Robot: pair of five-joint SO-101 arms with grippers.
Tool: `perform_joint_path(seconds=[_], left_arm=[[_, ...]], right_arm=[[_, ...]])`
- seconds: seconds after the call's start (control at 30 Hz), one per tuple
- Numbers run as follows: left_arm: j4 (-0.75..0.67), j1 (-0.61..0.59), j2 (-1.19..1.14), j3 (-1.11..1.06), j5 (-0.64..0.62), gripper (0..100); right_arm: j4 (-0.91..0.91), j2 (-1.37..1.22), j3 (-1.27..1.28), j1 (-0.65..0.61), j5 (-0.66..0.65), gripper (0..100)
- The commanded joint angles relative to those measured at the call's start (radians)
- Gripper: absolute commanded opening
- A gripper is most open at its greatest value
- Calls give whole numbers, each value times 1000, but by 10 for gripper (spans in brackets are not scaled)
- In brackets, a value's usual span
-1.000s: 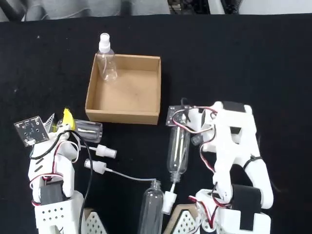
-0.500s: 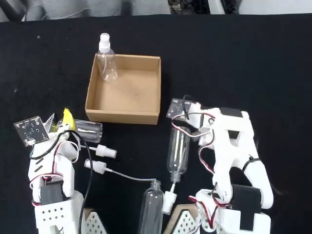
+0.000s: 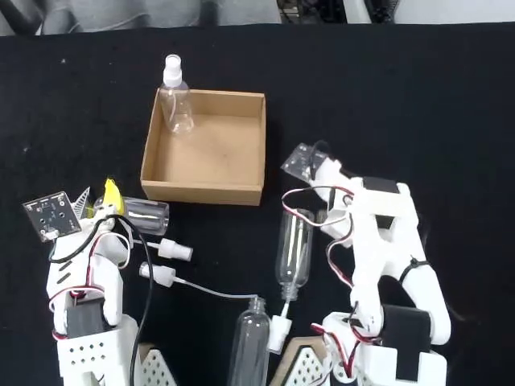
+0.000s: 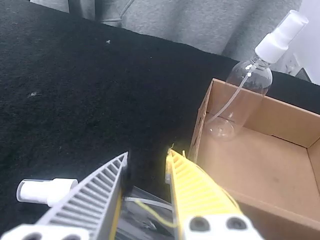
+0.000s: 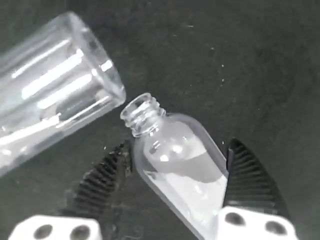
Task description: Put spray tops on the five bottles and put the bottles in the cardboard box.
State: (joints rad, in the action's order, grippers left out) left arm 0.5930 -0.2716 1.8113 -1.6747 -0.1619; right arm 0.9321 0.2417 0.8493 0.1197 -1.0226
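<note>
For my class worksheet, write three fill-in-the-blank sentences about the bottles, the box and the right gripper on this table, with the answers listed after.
1. The number of bottles inside the cardboard box is ___.
2. The bottle in the box wears a spray top coloured ___.
3. The bottle between the right gripper's fingers has a bare neck, with ___ spray top on it.
Answers: one; white; no.

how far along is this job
Done: one capped bottle leans inside the box. In hand: the right claw has closed on an uncapped bottle. Left: that one and the others lying outside the box, with loose tops beside them, need capping and boxing.
</note>
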Motion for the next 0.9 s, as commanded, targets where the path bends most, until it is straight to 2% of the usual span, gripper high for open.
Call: perform_joint_path(seconds=[0.0,0.27,0.47,0.87], left_arm=[[-21,-8,6,-25,9,116],[-21,-10,6,-25,9,116],[-21,-10,6,-25,9,116],[-21,-10,6,-25,9,116]], right_arm=[[-17,39,-12,-20,110,234],[-17,39,-13,-20,299,234],[-17,39,-13,-20,387,234],[138,39,-101,-20,399,245]])
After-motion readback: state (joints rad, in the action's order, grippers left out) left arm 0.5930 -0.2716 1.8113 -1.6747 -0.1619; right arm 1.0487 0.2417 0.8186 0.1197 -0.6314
